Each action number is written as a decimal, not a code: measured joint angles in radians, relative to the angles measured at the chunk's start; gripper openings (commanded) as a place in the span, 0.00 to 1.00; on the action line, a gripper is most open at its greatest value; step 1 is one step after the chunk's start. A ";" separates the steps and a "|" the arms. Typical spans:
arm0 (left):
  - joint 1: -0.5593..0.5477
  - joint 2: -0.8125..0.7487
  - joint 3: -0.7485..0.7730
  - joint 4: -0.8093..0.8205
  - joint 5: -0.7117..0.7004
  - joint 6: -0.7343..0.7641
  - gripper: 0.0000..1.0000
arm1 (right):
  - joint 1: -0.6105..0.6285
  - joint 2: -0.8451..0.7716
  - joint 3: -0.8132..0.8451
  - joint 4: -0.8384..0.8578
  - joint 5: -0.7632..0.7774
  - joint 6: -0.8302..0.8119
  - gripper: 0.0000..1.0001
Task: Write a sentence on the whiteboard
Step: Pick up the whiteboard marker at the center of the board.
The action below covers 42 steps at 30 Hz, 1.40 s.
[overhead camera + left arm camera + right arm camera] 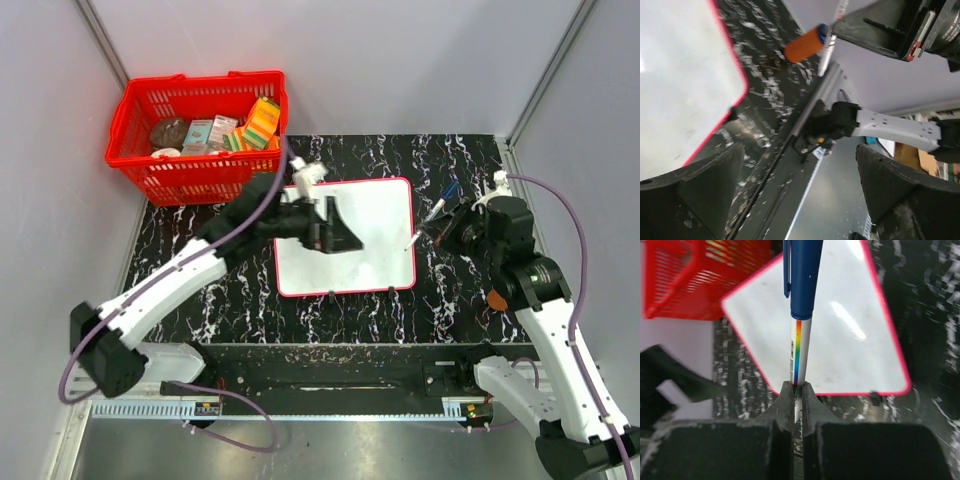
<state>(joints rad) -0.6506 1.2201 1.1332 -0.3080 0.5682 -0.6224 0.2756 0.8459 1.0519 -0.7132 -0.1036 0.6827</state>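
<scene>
The whiteboard [375, 240], white with a thin red frame, lies flat on the black marbled mat. Its bare surface [850, 340] shows no sentence in any view. My right gripper [437, 228] hovers at the board's right edge, shut [798, 386] on a marker [800, 347]. The marker has a white body with a rainbow stripe, and its blue capped end points away from the board. My left gripper [345, 240] hangs over the board's left half, open wide [800, 147] with nothing between its fingers. The board's near right corner [715, 95] shows beside it.
A red basket [190, 180] full of small items stands at the back left, on the mat. An orange cylinder [497, 297] lies on the mat by the right arm. Grey walls close in on both sides.
</scene>
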 measured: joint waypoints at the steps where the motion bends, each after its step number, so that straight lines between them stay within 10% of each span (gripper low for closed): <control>1: -0.043 0.034 0.021 0.028 0.004 -0.013 0.97 | 0.000 -0.011 0.005 0.028 -0.031 0.008 0.00; 9: -0.259 0.312 0.211 0.198 0.017 -0.093 0.87 | 0.000 -0.060 0.008 0.172 -0.174 0.083 0.00; 15: -0.270 0.396 0.268 0.220 0.016 -0.117 0.61 | 0.000 -0.093 0.002 0.196 -0.206 0.117 0.00; 23: -0.268 0.399 0.288 0.251 0.019 -0.122 0.58 | 0.000 -0.108 -0.008 0.199 -0.216 0.135 0.00; 25: -0.268 0.396 0.288 0.251 0.014 -0.121 0.50 | 0.000 -0.110 -0.014 0.196 -0.217 0.135 0.00; 29: -0.268 0.390 0.289 0.262 0.008 -0.126 0.00 | 0.000 -0.114 -0.021 0.194 -0.216 0.135 0.00; 32: -0.273 0.390 0.308 0.259 0.015 -0.114 0.00 | -0.002 -0.120 -0.022 0.198 -0.209 0.147 0.00; 42: -0.271 0.346 0.307 0.249 0.012 -0.088 0.00 | -0.002 -0.158 -0.033 0.219 -0.213 0.183 0.93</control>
<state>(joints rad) -0.9215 1.5658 1.4406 -0.0589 0.5804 -0.7105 0.2741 0.6880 1.0191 -0.4946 -0.3164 0.8661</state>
